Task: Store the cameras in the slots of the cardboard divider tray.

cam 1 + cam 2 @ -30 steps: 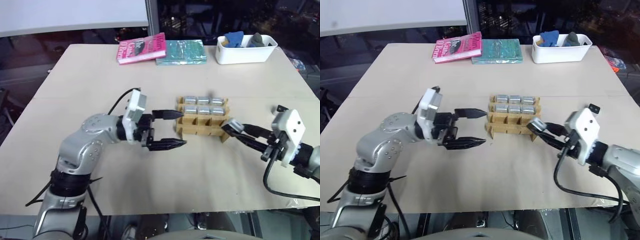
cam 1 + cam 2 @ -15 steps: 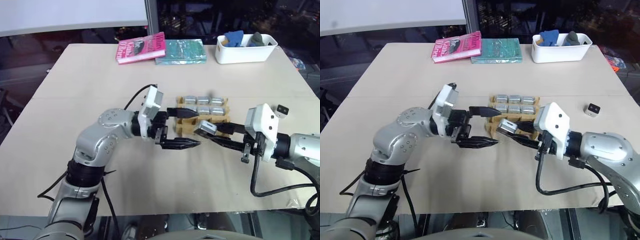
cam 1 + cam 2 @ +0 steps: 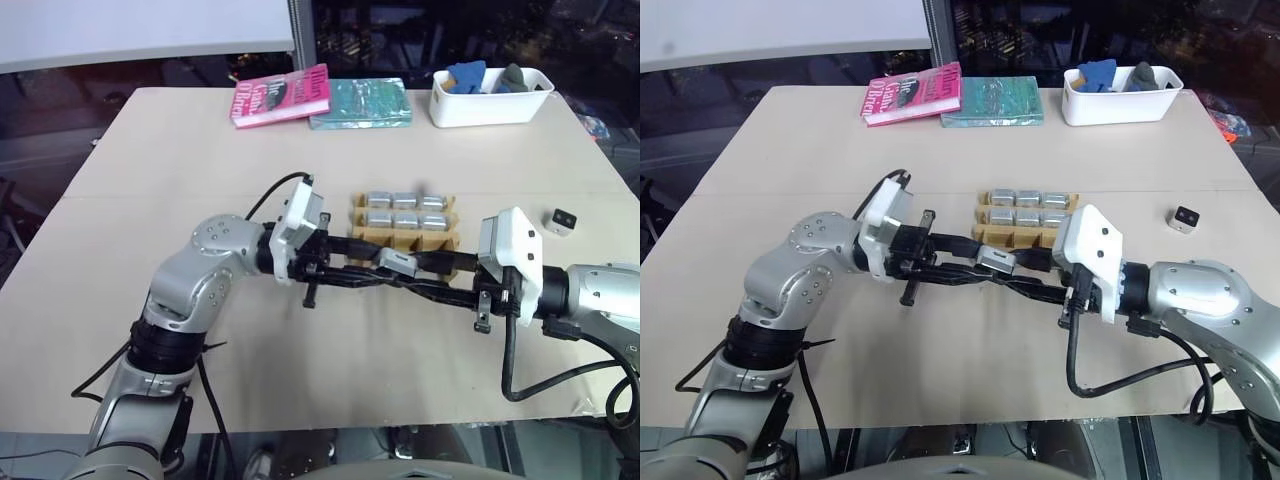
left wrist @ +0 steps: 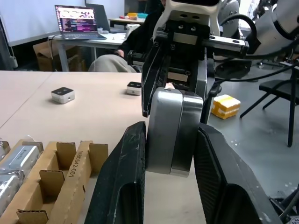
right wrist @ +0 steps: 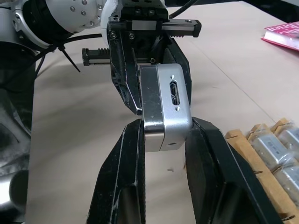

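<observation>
Camera [image 5: 164, 107], a silver-grey block with a small port on one face, hangs in the air just in front of the cardboard divider tray [image 3: 405, 245], near the middle of the table [image 3: 150, 180], and both claws now grip it at once. The right claw [image 5: 163, 140] remains clamped on one end; the left claw [image 4: 170, 154], which a second ago stood wide open and apart from it, has closed its fingers around the other end while the right arm carried the block in toward it. That reads as a hand-over in mid step: the block is shared, and the likely next need is for the right claw to let go so that the left can carry it to a slot. The tray already holds six wrapped cameras [image 3: 405, 210] in its two far rows, and the near rows stand empty. Another small camera [image 3: 563, 219] lies on the table toward the right edge, well apart from the tray, not yet stored. At the far edge rest a pink book [image 3: 283, 95], a teal book [image 3: 362, 103] and a white bin [image 3: 492, 98].
</observation>
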You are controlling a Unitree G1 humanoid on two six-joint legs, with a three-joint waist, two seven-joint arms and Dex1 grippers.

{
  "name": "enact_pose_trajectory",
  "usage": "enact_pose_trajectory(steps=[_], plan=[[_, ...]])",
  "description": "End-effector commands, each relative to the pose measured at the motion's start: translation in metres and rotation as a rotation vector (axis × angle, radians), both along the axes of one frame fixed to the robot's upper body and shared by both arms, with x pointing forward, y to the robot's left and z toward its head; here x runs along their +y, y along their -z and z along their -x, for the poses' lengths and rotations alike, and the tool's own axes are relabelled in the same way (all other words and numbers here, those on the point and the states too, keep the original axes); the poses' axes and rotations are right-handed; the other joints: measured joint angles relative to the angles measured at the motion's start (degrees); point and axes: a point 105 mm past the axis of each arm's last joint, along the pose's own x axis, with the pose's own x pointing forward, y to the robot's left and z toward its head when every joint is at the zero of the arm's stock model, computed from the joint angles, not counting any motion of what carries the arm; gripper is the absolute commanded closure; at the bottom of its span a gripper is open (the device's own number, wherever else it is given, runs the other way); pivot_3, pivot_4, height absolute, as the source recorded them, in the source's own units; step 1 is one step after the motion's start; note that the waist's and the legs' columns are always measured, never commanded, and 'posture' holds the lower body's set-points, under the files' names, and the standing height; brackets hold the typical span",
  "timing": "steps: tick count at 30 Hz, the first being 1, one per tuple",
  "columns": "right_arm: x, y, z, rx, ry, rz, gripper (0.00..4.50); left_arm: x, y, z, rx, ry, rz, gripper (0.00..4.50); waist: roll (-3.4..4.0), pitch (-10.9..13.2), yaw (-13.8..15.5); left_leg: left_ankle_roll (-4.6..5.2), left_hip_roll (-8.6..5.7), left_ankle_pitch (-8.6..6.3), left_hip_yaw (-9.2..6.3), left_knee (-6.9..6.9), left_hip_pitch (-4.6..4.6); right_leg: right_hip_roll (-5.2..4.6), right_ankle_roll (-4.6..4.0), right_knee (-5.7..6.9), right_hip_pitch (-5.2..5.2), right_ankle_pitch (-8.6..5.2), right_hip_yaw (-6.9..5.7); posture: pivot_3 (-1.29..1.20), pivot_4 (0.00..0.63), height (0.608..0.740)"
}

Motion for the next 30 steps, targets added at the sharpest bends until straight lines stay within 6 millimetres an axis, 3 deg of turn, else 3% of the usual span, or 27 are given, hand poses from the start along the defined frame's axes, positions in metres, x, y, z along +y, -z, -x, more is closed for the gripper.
enact_pose_trajectory(steps=[1, 3, 4, 8, 14, 19, 25, 30], plan=[[0.000, -0.007, 0.002, -0.088, 0.020, 0.012, 3.86, -0.001, -0.003, -0.003, -0.005, -0.029, 0.035, 3.60, 0.00, 0.00, 0.01, 0.00, 0.00, 0.00, 0.00, 0.00, 0.00, 0.00, 0.00, 0.00, 0.00, 0.00, 0.00, 0.00, 0.150, 0.740], [-0.003, -0.006, 0.000, -0.076, 0.024, -0.001, 3.86, 0.000, -0.003, -0.003, 0.002, -0.035, 0.047, 3.60, 0.00, 0.00, 0.01, 0.00, 0.00, 0.00, 0.00, 0.00, -0.01, 0.00, 0.00, -0.01, 0.00, 0.00, 0.00, 0.00, 0.150, 0.740], [-0.004, -0.005, 0.001, -0.069, 0.022, 0.003, 2.82, 0.001, -0.004, -0.004, 0.006, -0.044, 0.057, 3.60, 0.00, 0.00, 0.04, 0.00, 0.00, 0.00, -0.01, 0.00, -0.02, 0.00, 0.00, -0.01, 0.00, 0.00, -0.01, 0.00, 0.150, 0.740], [-0.014, -0.006, -0.008, -0.126, 0.142, -0.022, 1.29, 0.005, -0.005, -0.013, 0.037, -0.106, 0.106, 3.60, 0.00, 0.00, 0.03, 0.00, 0.00, 0.00, -0.03, 0.02, -0.03, -0.02, 0.00, 0.00, 0.00, 0.00, -0.02, 0.00, 0.150, 0.740], [-0.034, 0.001, -0.005, -0.110, 0.325, -0.062, 1.29, 0.018, 0.000, -0.046, 0.071, -0.282, 0.171, 3.60, -0.01, 0.00, 0.09, 0.00, 0.00, 0.00, -0.07, 0.04, -0.07, -0.02, 0.00, 0.00, 0.00, 0.00, -0.07, 0.00, 0.150, 0.740], [-0.044, 0.003, 0.005, -0.103, 0.447, -0.100, 1.29, 0.020, 0.013, -0.074, 0.030, -0.376, 0.107, 3.60, -0.01, 0.00, 0.15, -0.01, -0.02, 0.00, -0.11, 0.07, -0.11, -0.01, 0.00, 0.00, 0.00, 0.00, -0.13, 0.00, 0.150, 0.740], [-0.059, 0.014, 0.021, -0.136, 0.523, -0.105, 1.29, 0.002, 0.027, -0.103, -0.058, -0.356, -0.077, 3.60, -0.01, 0.00, 0.24, 0.01, -0.10, 0.00, -0.25, 0.23, -0.29, 0.01, 0.02, -0.02, -0.02, 0.00, -0.29, 0.00, 0.150, 0.740], [-0.068, 0.020, 0.030, -0.161, 0.594, -0.106, 1.29, -0.010, 0.032, -0.108, -0.089, -0.282, -0.133, 3.60, -0.01, 0.00, -0.11, 0.02, -0.10, -0.01, -0.35, 0.38, -0.45, 0.03, 0.03, 0.00, -0.07, 0.00, -0.40, 0.00, 0.150, 0.740]])
